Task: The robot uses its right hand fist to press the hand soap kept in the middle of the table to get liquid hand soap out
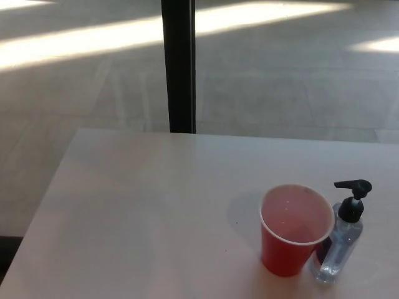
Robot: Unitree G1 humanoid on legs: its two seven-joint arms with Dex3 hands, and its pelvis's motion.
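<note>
Neither robot hand nor arm visible.

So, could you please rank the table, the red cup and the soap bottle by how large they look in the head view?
1. Table, by far.
2. Red cup.
3. Soap bottle: about as tall as the cup, but clearly slimmer.

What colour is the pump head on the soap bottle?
Black, on a clear soap bottle; the pump head shows in the head view.

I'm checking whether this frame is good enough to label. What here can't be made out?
Head view only:
- Both robot hands: out of frame, so their state is unknown.
- Soap bottle: its lower left side is hidden behind the red cup; label unreadable, fill level unclear through the clear plastic.
- Pump nozzle: whether it points over the cup is uncertain.
- Table: near edge and right side cut off by the frame.
</note>
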